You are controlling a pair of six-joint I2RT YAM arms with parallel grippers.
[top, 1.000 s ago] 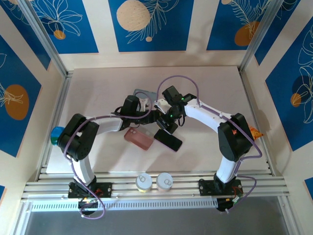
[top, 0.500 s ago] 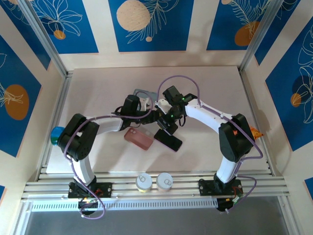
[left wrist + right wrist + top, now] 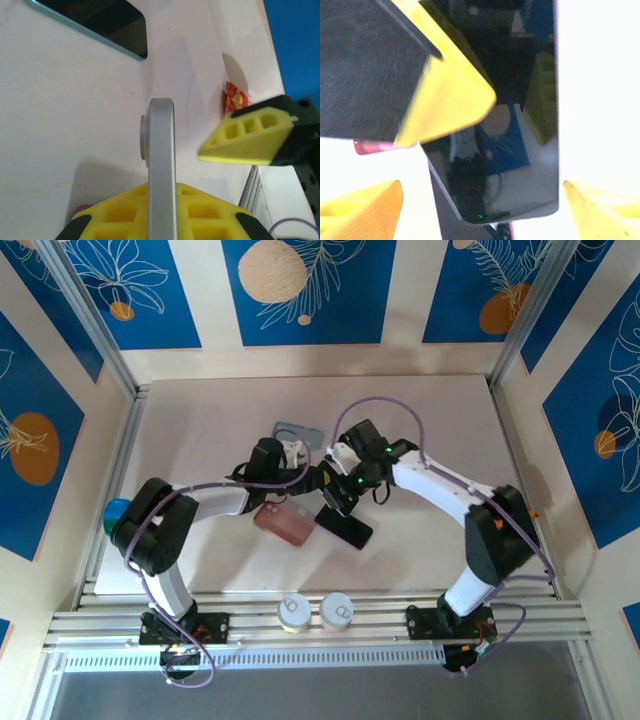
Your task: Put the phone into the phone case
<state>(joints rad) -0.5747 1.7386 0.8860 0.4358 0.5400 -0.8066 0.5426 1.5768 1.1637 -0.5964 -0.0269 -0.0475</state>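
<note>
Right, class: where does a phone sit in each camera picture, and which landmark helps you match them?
Top external: phone mid-table, right of the pink case.
Left wrist: phone in the top-left corner.
Right wrist: phone down the middle, screen up.
Shared landmark: the pink case, beside a phone in top and right-wrist pictures.

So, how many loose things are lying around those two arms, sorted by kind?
Phones: 3
Pink phone case: 1
Round tins on the front rail: 2
Orange packet: 1
Blue round object, too small to identify: 1
Total: 8
</note>
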